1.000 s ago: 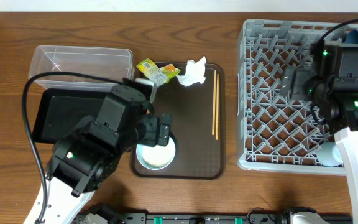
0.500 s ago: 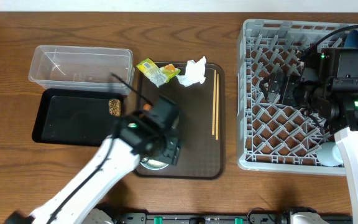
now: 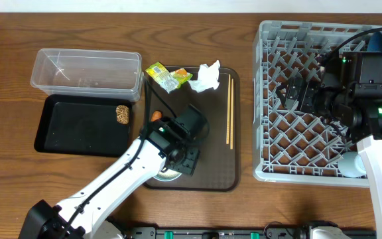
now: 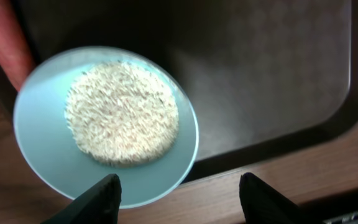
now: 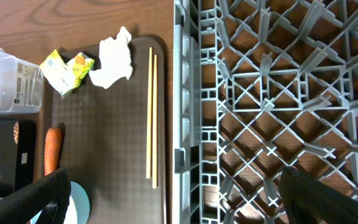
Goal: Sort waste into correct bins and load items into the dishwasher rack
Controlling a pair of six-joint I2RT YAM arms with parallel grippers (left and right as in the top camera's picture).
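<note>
– Since 1 second ago, what has shifted?
– Mostly the left arm. It swung off the black tray [image 3: 78, 126], and the left gripper [image 4: 182, 186] now hangs low over the white bowl [image 4: 48, 162], at the 7 o'clock corner of the brown serving tray [image 3: 211, 153]. The right gripper [image 5: 176, 174] slid a little toward 9 o'clock over the dishwasher rack [image 3: 297, 139].
– Where does the bowl lie from the left gripper?
– In the wrist view it sits toward 9 o'clock, with the rice [image 4: 123, 112] heaped in its middle. 1 finger [image 4: 101, 196] overlaps the bowl's near rim, and the other is over the table [image 3: 5, 172], just outside the tray's edge. Whether either touches, I cannot tell.
– Clenched?
– No. The 2 fingers stand apart with nothing clamped between them. The right gripper is spread wide and empty above the lattice.
– And the waste?
– The carrot [image 3: 155, 115] lies on the tray at 11 o'clock of the bowl. The food scrap [image 3: 121, 114] is in the black tray, by its 3 o'clock wall. The wrapper [image 3: 168, 76] and tissue [image 3: 207, 76] sit at the serving tray's 12 o'clock edge. The chopsticks [image 3: 229, 113] run along its 3 o'clock side.
</note>
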